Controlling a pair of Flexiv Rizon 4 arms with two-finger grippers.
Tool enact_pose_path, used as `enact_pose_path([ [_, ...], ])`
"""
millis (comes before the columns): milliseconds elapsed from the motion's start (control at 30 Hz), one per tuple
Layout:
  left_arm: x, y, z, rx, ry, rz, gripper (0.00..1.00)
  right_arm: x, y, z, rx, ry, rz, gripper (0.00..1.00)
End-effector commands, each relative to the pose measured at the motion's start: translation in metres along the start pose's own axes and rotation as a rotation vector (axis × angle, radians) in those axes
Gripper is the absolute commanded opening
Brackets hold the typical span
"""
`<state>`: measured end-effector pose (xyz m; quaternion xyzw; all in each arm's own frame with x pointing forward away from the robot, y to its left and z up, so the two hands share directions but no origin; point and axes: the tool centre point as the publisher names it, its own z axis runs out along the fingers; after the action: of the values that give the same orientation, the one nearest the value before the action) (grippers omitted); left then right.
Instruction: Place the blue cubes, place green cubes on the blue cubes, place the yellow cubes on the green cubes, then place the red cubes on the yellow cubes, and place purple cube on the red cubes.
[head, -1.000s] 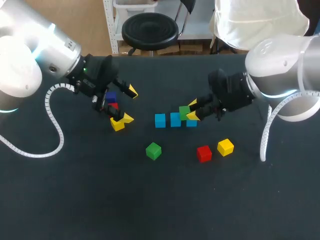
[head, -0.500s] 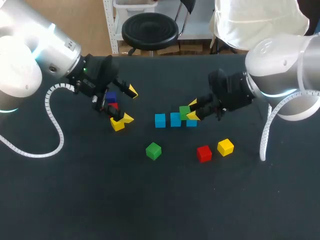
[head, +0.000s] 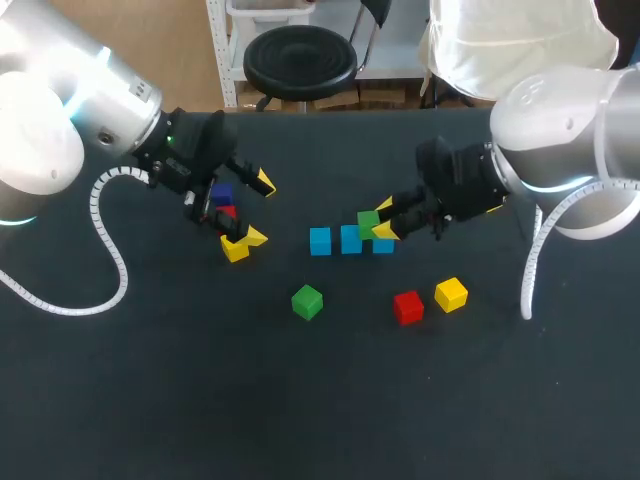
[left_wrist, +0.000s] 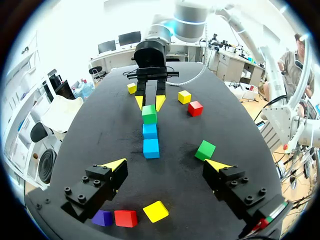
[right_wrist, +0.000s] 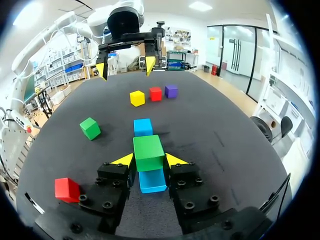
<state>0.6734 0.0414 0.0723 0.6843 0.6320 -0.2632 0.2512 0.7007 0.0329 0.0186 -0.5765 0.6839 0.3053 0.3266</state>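
Three blue cubes (head: 350, 239) lie in a row mid-table. My right gripper (head: 383, 220) is shut on a green cube (head: 368, 223) and holds it just over the middle and right blue cubes. In the right wrist view the green cube (right_wrist: 148, 152) sits between the fingers (right_wrist: 123, 160), with a blue cube (right_wrist: 151, 180) under it. My left gripper (head: 258, 210) stands open over a purple cube (head: 222, 194), a red cube (head: 226, 211) and a yellow cube (head: 235, 249), touching none.
A second green cube (head: 307, 301), a red cube (head: 407, 307) and a yellow cube (head: 451, 294) lie loose nearer the front. The left wrist view shows another yellow cube (left_wrist: 131, 88) beside my right arm.
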Motion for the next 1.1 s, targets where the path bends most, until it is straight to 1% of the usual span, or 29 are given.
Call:
enact_pose_path([
  [33,0.001,0.0,0.0,0.0,-0.004,0.004,1.0,0.002,-0.003,0.003,-0.005,-0.002,0.003,0.0],
  [433,0.001,0.0,0.0,0.0,-0.004,0.004,1.0,0.003,-0.004,0.003,-0.006,0.003,0.006,0.0],
  [467,0.001,0.0,0.0,0.0,-0.004,0.004,1.0,0.003,-0.004,0.003,-0.005,0.002,0.005,0.03],
  [500,0.001,0.0,0.0,0.0,-0.004,0.004,1.0,0.003,-0.004,0.003,-0.005,0.001,0.005,0.21],
  [533,0.001,0.0,0.0,0.0,-0.004,0.004,1.0,0.003,-0.004,0.003,-0.004,0.0,0.006,0.41],
  [567,0.001,0.0,0.0,0.0,-0.004,0.004,1.0,0.002,-0.003,0.003,-0.004,-0.001,0.007,0.85],
  [600,0.001,0.0,0.0,0.0,-0.004,0.004,1.0,0.002,-0.003,0.002,-0.005,-0.002,0.006,1.0],
  [933,0.001,0.0,0.0,0.0,-0.004,0.004,1.0,0.001,-0.002,0.0,-0.003,-0.014,-0.006,1.0],
  [1100,0.001,0.0,0.0,0.0,-0.004,0.004,1.0,-0.001,-0.003,-0.007,0.011,-0.023,-0.039,1.0],
])
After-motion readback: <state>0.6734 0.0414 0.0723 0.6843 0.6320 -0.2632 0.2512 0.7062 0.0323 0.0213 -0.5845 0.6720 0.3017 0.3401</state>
